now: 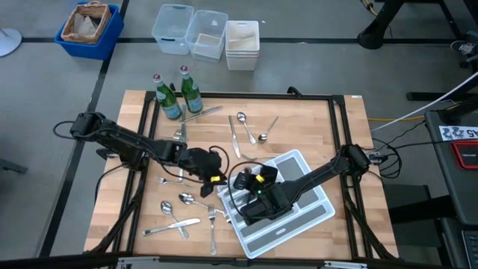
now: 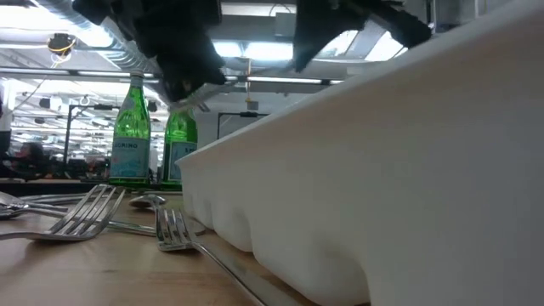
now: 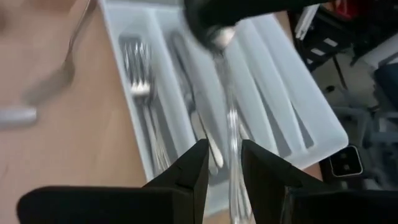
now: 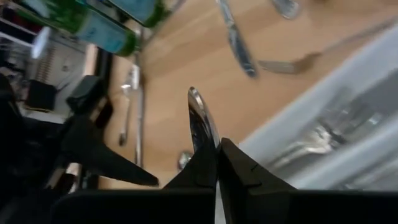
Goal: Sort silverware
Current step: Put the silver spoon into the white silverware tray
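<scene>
A white divided tray [image 1: 306, 213] lies at the table's near right, with forks [image 3: 140, 74] and other pieces in its slots. Loose silverware lies on the wood left of it [image 1: 179, 223] and farther back [image 1: 243, 123]. My right gripper [image 1: 240, 181] is over the tray's left corner, shut on a slim silver piece [image 4: 198, 118]. My left gripper [image 1: 215, 178] is open just left of it. That piece [image 3: 227, 99] shows in the gap between the left fingers; I cannot tell whether they touch it. Two green bottles [image 1: 170, 97] stand at the far left. My right gripper pinches the slim silver piece between its two fingers, at the spot [image 4: 205, 140] beside the fingertips. The piece's rounded end [image 4: 191, 94] sticks out past them. The piece is lifted clear, above the tray's edge and the wood.
Two forks [image 2: 85, 217] [image 2: 174, 229] lie close by the tray's wall [image 2: 382, 170]. Black frame rails [image 1: 340, 119] run along the table's sides. Clear bins [image 1: 208, 33] and a blue bin [image 1: 89, 28] stand on the floor past the far edge.
</scene>
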You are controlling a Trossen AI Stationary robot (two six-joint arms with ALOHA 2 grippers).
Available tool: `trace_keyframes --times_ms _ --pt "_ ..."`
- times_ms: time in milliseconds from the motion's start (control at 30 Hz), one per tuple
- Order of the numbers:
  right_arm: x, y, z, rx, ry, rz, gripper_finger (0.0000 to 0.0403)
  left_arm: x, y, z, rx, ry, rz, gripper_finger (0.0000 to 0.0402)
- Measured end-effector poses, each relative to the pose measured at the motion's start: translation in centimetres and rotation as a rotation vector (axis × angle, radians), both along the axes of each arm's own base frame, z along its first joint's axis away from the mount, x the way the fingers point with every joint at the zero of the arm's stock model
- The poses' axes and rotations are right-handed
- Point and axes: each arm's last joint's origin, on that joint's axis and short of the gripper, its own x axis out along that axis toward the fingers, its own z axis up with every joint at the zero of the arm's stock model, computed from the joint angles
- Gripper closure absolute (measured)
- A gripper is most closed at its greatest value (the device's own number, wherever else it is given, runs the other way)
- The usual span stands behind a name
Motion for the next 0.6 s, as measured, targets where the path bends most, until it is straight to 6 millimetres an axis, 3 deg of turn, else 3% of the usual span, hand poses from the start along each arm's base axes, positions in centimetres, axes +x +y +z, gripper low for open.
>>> trace_keyframes --times_ms 367,600 --pt "0.52 0.06 0.40 -0.135 -0.025 0.051 0.0400 0.32 -0.18 0.54 0.038 -0.076 -0.026 0.0316" --pt "0.83 0.18 0.56 -0.150 -0.052 0.060 0.0400 0.38 0.12 0.54 0.073 -0.083 -0.019 0.0260"
